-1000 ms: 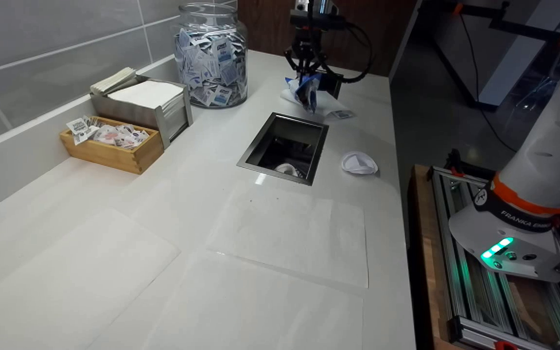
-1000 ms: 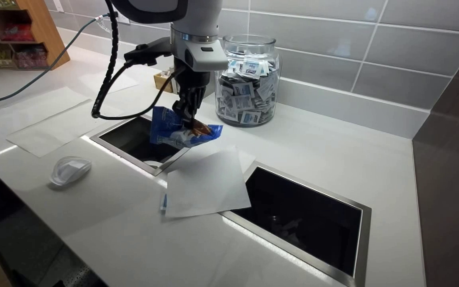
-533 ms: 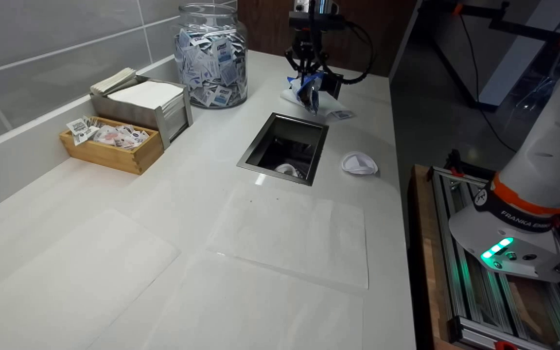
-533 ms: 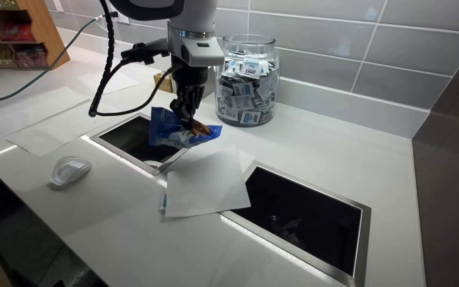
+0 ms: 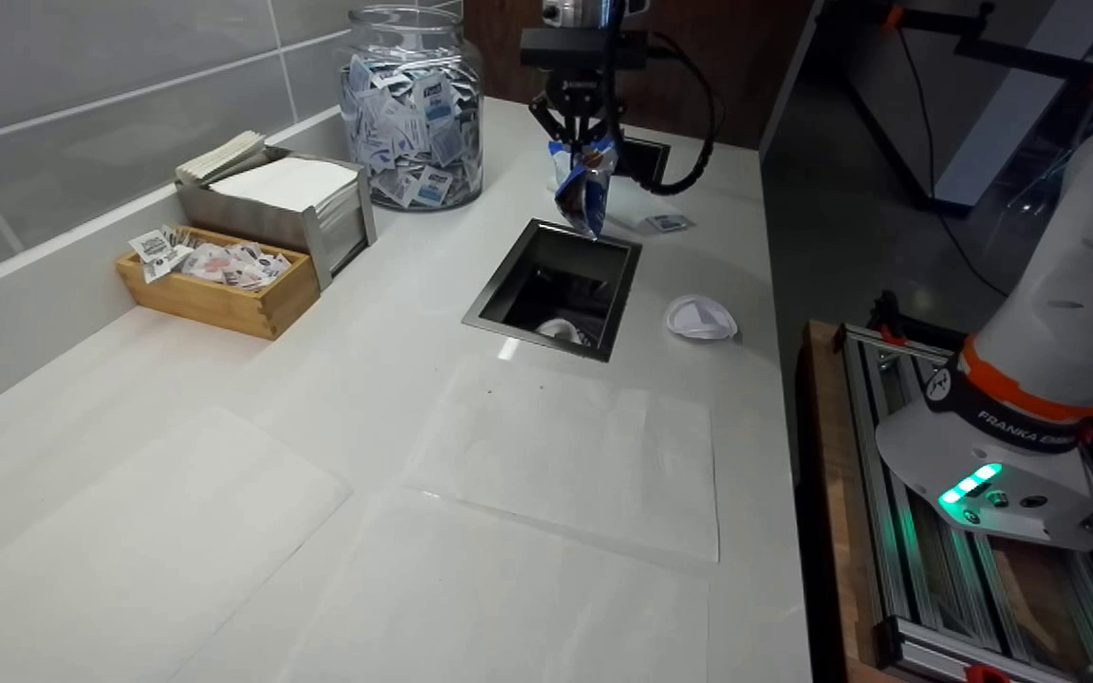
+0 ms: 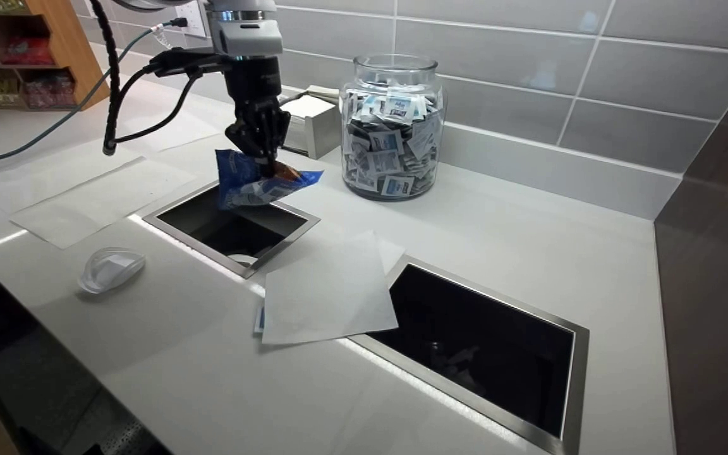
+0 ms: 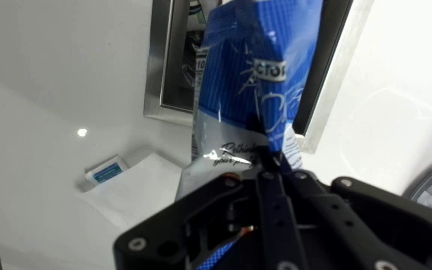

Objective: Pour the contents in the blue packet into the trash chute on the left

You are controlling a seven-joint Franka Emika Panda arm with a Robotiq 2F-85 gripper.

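Note:
The blue packet, blue with a silver-white part and a brown patch, shows in both exterior views and in the wrist view. My gripper is shut on the packet's middle, and the packet is pinched and creased at the fingertips. The gripper also shows in an exterior view and in the wrist view. The packet is held above the left trash chute, near its far rim in an exterior view. The packet's contents and opening cannot be made out.
A second chute has a white napkin partly over its edge, with a small sachet under it. A clear plastic cup lies beside the left chute. A glass jar, napkin holder and wooden box stand toward the wall.
My gripper has carried the packet away from the napkin and second chute, toward the left chute, and a little higher in an exterior view. It stays shut on the packet.

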